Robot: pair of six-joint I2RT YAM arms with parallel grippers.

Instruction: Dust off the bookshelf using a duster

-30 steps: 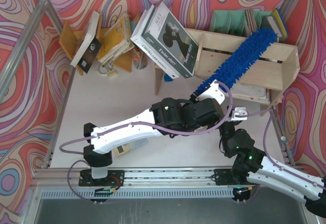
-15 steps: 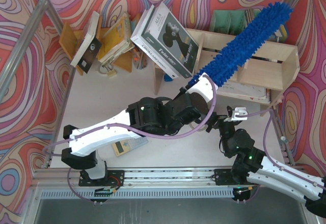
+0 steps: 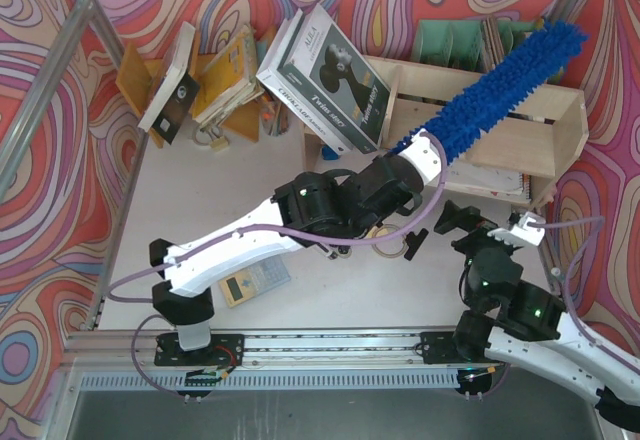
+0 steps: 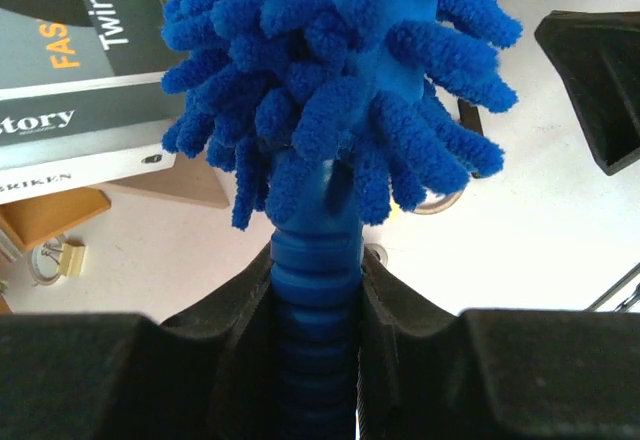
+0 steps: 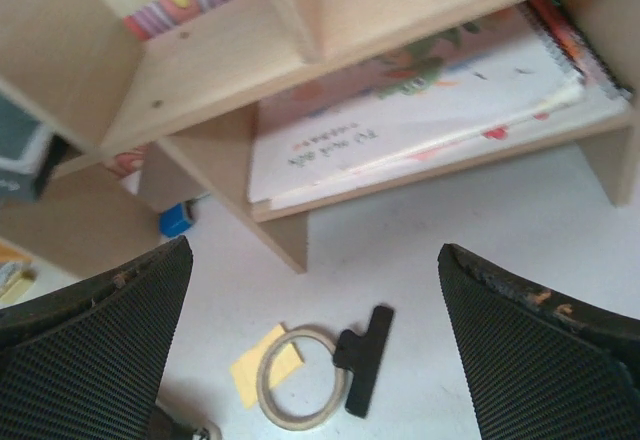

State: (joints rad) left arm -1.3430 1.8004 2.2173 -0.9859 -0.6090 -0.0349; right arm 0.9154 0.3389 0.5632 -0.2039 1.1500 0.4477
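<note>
The duster [image 3: 500, 88] is a long bright-blue fluffy brush slanting up and to the right over the bookshelf [image 3: 530, 150], a pale plywood unit at the back right. Its tip reaches past the shelf's top rear edge. My left gripper [image 3: 424, 156] is shut on the duster's ribbed blue handle [image 4: 315, 295], both jaws pressed against it, with the fluffy head [image 4: 340, 80] just above them. My right gripper [image 3: 490, 222] hangs open in front of the bookshelf's [image 5: 200, 90] lower compartment, with nothing between its fingers [image 5: 90, 350].
A spiral notebook [image 5: 420, 120] lies in the lower compartment. A wooden ring with a black clip [image 5: 345, 365] and a yellow note [image 5: 255, 365] lie on the table below the right gripper. Large books [image 3: 325, 70], an orange-brown rack [image 3: 135, 75], a mint-green file holder [image 3: 450, 40] and a calculator [image 3: 250, 282] stand around.
The duster swung up from low across the shelf front to over its top, then dipped slightly. The left arm shifted with it. The right gripper moved to the right, still open.
</note>
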